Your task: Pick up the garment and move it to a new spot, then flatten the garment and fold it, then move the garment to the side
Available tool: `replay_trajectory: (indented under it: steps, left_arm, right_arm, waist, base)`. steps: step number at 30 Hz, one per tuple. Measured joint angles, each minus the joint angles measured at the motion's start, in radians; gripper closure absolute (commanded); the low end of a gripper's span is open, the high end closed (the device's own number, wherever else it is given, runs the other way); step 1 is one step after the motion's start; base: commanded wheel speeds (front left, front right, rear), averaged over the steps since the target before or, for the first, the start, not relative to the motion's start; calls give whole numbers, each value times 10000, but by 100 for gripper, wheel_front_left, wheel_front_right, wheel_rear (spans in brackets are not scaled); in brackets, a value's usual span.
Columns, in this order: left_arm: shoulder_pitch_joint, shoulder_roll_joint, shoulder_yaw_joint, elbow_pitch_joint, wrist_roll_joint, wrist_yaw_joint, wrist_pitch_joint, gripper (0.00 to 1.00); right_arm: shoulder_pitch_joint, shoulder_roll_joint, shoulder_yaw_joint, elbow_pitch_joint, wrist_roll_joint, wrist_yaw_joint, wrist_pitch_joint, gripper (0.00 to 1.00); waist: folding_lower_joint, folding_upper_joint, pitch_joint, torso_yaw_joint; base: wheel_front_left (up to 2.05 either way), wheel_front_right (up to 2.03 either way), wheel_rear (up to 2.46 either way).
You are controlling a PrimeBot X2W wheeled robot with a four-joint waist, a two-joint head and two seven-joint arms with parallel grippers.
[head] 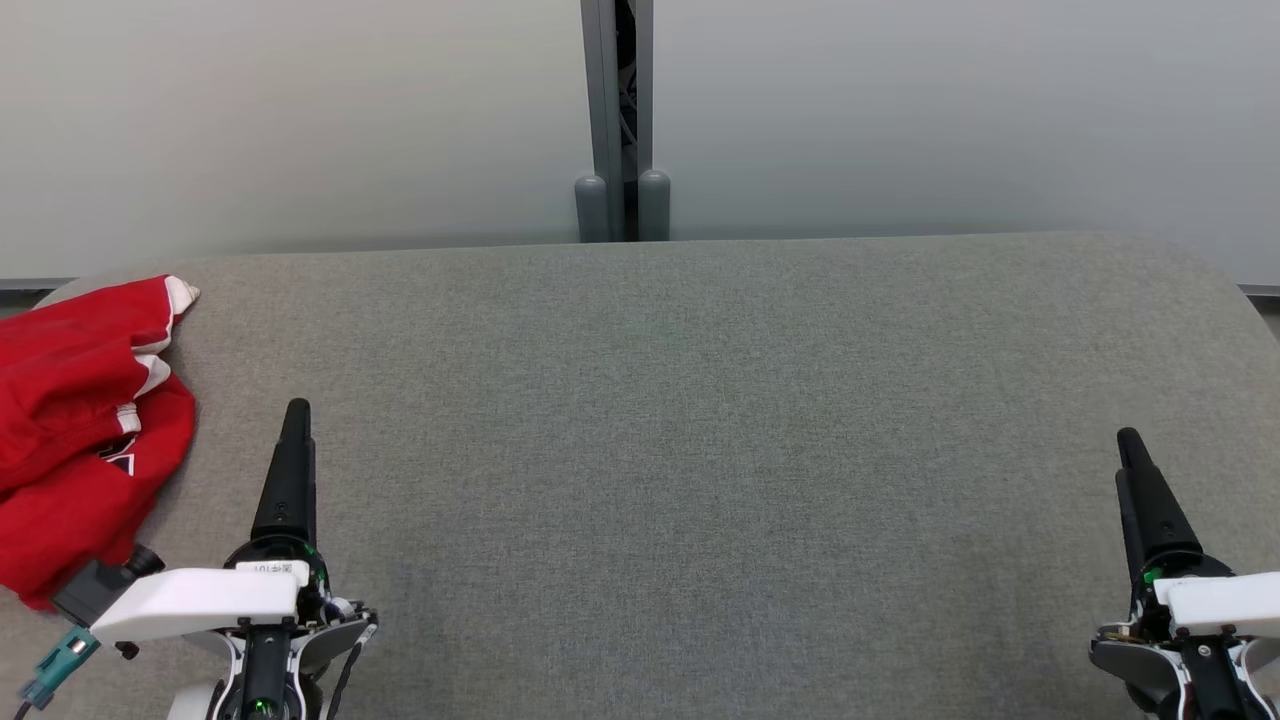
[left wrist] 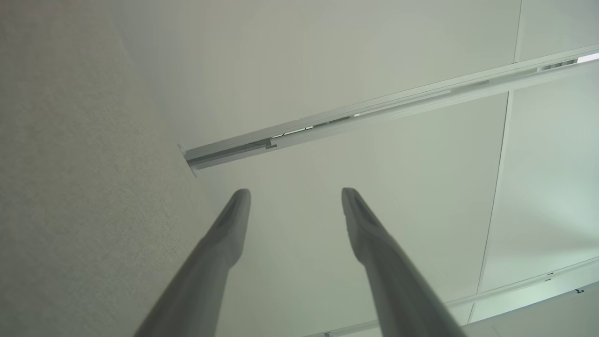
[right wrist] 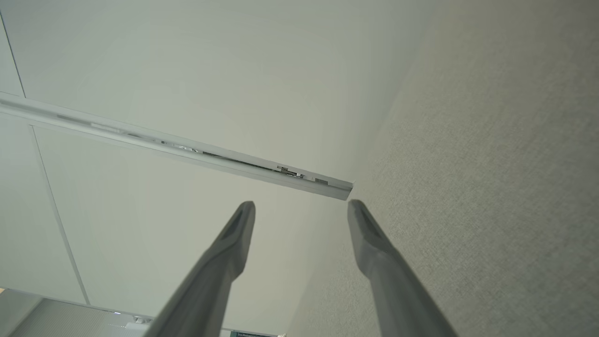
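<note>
Grey fabric desk (head: pixel 700 450), at whose left edge a crumpled red garment (head: pixel 80 420) is heaped, just to the left of the nearer left pincer (head: pixel 297 415), which, like the right pincer (head: pixel 1130 445) far across, is held open and empty.

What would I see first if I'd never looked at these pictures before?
The crumpled red cloth garment with white trim jumps out, lying at the far left edge of the grey fabric table. Next come two black claws, the left claw near the garment and the right claw at the lower right, both open and empty.
</note>
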Motion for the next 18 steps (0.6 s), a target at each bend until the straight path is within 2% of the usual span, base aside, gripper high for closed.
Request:
replay_trajectory:
  steps: [10, 18]
  left_arm:
    - [-199, -25, 146, -288, 2502, 2, -345, 0]
    - [-313, -23, -15, -514, 4656, 267, -589, 0]
  right_arm:
    - [-162, -58, 240, -648, -2821, 2, -431, 0]
    - [-177, -125, 520, -1009, -4893, 4, -736, 0]
  waist:
    - [0, 0, 18, 6]
    - [0, 0, 12, 17]
  base:
    - [0, 0, 0]
    - [0, 0, 0]
